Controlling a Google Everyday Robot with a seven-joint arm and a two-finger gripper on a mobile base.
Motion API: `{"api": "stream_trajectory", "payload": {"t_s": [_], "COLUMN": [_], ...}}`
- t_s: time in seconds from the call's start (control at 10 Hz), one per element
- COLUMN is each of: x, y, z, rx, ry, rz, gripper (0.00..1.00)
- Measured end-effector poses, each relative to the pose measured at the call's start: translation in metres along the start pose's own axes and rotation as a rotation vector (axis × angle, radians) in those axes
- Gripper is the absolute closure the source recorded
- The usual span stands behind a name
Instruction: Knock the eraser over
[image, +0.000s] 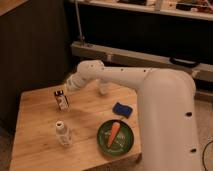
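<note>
The eraser (61, 100), a small dark block with a pale label, stands upright on the left part of the wooden table (35, 130). My gripper (68, 86) is shut with nothing in it. It hangs just above and to the right of the eraser's top, at the end of the white arm that reaches in from the right. I cannot tell whether it touches the eraser.
A small white bottle (62, 133) stands near the table's front left. A blue pad (121, 109) lies right of centre. A green plate (102, 142) holding a carrot (114, 132) sits at the front right. A dark wall and a metal rail run behind the table.
</note>
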Motion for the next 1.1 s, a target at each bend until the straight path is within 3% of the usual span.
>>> {"api": "stream_trajectory", "payload": {"t_s": [0.6,0.8,1.1], "x": [-0.006,-0.006,0.002], "y": [0.046,0.053,0.039], "z": [0.018,0.024,0.029], "rx": [-0.092,-0.096,-0.065], "ry": [0.021,0.034,0.054], "rz": [-0.062,-0.082,-0.073], "gripper": [1.0,1.0,1.0]}}
